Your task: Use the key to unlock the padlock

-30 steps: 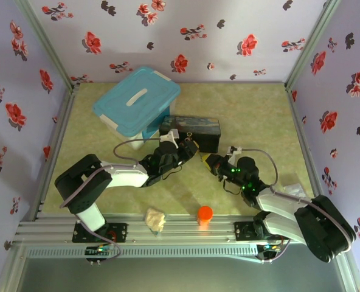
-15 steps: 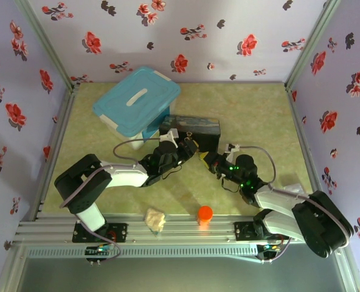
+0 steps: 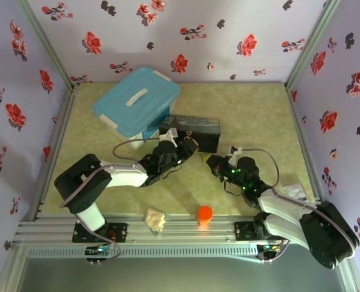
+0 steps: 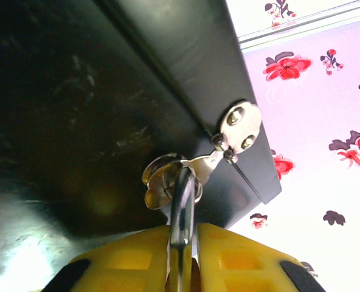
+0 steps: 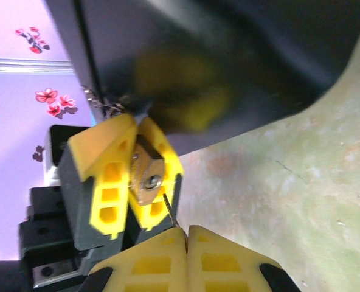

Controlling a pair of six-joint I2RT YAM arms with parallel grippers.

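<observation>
1. Left gripper [image 4: 181, 237]: clenched on the padlock [image 5: 145, 174]. The brass body sits squeezed between its yellow fingers [image 5: 104, 176], keyhole face turned toward the right wrist camera.
2. Right gripper [image 5: 185, 238]: fingers pressed together, pinching the key [image 5: 169, 210]. Only a thin dark sliver sticks out from between the tips.
3. Key tip lies just beside the padlock's lower edge, close to the keyhole. Cannot tell whether it touches or has entered.
4. Shackle [image 4: 181, 198]: silver, rising from between the left fingers and threaded through the ring of the hasp [image 4: 239, 125] on the dark box [image 3: 195, 129].
5. From the top view, both grippers meet nose to nose at the box's near face, mid-table.
6. Blue lidded tub [image 3: 137, 100] stands behind and left of the box, touching or nearly so.
7. Orange cap [image 3: 205, 213] stands upright at the table's [image 3: 259, 115] near edge, well apart from the grippers.
</observation>
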